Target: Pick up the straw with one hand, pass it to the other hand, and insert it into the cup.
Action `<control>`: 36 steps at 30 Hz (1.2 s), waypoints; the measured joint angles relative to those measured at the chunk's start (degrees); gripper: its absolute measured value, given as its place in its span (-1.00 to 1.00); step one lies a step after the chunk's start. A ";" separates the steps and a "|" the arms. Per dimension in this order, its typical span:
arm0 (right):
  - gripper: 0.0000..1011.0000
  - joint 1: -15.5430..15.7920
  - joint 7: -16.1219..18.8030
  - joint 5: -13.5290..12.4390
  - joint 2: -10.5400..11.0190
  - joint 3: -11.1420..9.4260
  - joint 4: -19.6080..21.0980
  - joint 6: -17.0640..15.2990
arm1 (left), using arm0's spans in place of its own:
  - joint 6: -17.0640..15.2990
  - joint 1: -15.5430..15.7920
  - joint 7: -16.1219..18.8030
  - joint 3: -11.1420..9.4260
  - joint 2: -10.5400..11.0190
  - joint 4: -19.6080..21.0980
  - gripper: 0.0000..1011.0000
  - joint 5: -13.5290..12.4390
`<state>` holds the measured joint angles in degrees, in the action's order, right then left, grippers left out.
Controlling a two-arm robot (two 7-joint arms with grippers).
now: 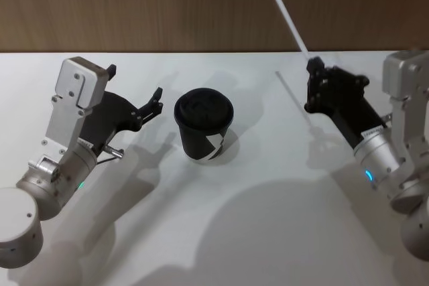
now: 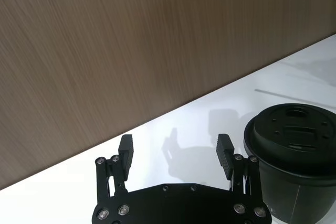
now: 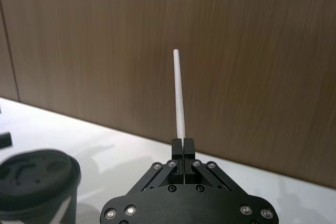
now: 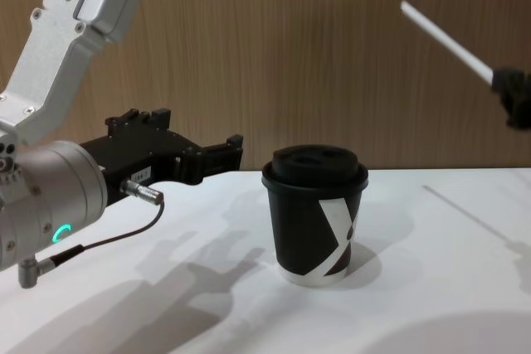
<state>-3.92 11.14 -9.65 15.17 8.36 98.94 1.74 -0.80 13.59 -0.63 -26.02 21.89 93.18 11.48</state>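
Above white table, right pincer clamps straw at its base; left pincer gapes beside cup.

The straw is plain white, and the cup is black with a black lid, a white X-like mark on its side and a white rim at its base. Both the left gripper and the right gripper are black on silver wrists, the left wrist with a green glowing ring. The table is white, and the wall behind is brown with a fine wood grain.
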 joint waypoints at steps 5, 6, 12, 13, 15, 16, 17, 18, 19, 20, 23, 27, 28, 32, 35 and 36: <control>-0.97 -1.28 3.01 -2.33 0.29 -0.10 -0.30 2.70 | 0.00 0.00 0.00 0.00 0.00 0.00 0.98 0.00; -0.97 -1.75 4.00 -3.14 0.43 -0.11 -0.52 3.45 | 0.00 0.00 0.00 0.00 0.00 0.00 0.98 0.00; -0.97 -3.94 8.58 -6.87 0.98 -0.03 -2.06 6.35 | 0.00 0.00 0.00 0.00 0.00 0.00 0.98 0.00; -0.97 -4.10 9.15 -7.34 1.01 -0.02 -2.19 6.69 | 0.00 0.00 0.00 0.00 0.00 0.00 0.98 0.00; -0.97 -5.04 11.15 -8.92 1.24 0.11 -2.96 7.65 | 0.00 0.00 0.00 0.00 0.00 0.00 0.98 0.00; -0.97 -5.04 11.15 -8.92 1.24 0.11 -2.96 7.65 | 0.00 0.00 0.00 0.00 0.00 0.00 0.98 0.00; -0.97 -5.73 12.40 -10.09 1.38 0.24 -3.58 8.31 | 0.00 0.00 0.00 0.00 0.00 0.00 0.98 0.00; -0.97 -6.28 13.62 -10.91 1.49 0.37 -4.15 8.75 | 0.00 0.00 0.00 0.00 0.00 0.00 0.98 0.00; -0.97 -6.60 14.48 -11.57 1.55 0.45 -4.44 9.08 | 0.00 0.00 0.00 0.00 0.00 0.00 0.98 0.00; -0.97 -7.01 15.12 -12.07 1.61 0.54 -4.80 9.35 | 0.00 0.00 0.00 0.00 0.00 0.00 0.98 0.00; -0.97 -8.25 17.86 -14.17 1.79 0.86 -5.98 10.27 | 0.00 0.00 0.00 0.00 0.00 0.00 0.98 0.00; -0.97 -10.27 21.90 -17.17 1.96 1.56 -7.97 11.37 | 0.00 0.00 0.00 0.00 0.00 0.00 0.98 0.00; -0.97 -10.59 22.54 -17.65 1.97 1.67 -8.31 11.54 | 0.00 0.00 0.00 0.00 0.00 0.00 0.98 0.00; -0.97 -12.35 25.96 -20.09 1.95 2.42 -10.10 12.16 | 0.00 0.00 0.00 0.00 0.00 0.00 0.98 0.00; -0.97 -13.77 28.41 -21.79 1.79 3.10 -11.62 12.51 | 0.00 0.00 0.00 0.00 0.00 0.00 0.98 0.00; -0.97 -14.50 29.84 -22.75 1.67 3.42 -12.31 12.69 | 0.00 0.00 0.00 0.00 0.00 0.00 0.98 0.00</control>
<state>-18.42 40.98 -32.39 16.84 11.78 86.63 14.43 -0.80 13.59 -0.63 -26.02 21.89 93.18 11.48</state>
